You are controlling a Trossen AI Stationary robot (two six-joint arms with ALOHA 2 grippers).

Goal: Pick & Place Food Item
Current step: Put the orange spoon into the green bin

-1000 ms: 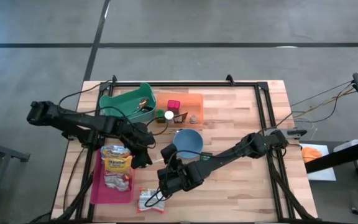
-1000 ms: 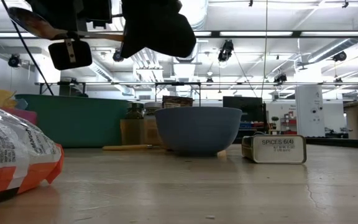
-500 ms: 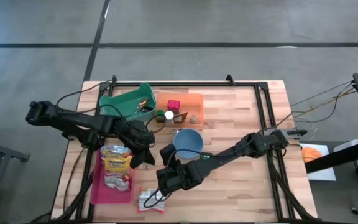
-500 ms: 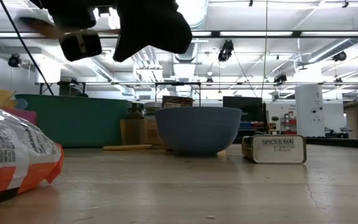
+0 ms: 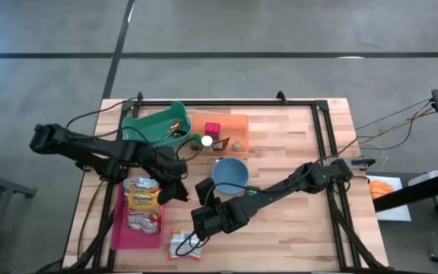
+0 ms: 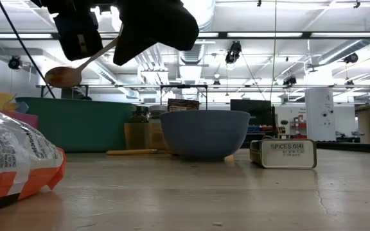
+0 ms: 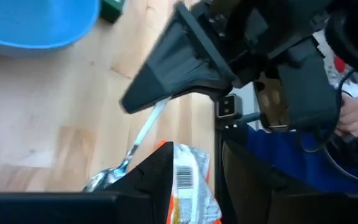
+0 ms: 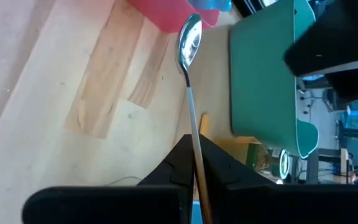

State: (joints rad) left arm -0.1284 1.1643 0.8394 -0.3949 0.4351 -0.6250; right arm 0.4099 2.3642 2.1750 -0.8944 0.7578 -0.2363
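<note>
Blue bowl sits just beside my 2 wrists, spice tin near it. My right gripper is clamped on 1 spoon, held above the table. My left gripper hovers by the pink tray; its jaws are part open. I count 4 snack bags: 3 on the tray, 1 on the wood.

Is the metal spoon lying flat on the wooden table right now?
No, the metal spoon is pinched in the right claw and held up above the wooden table.
</note>
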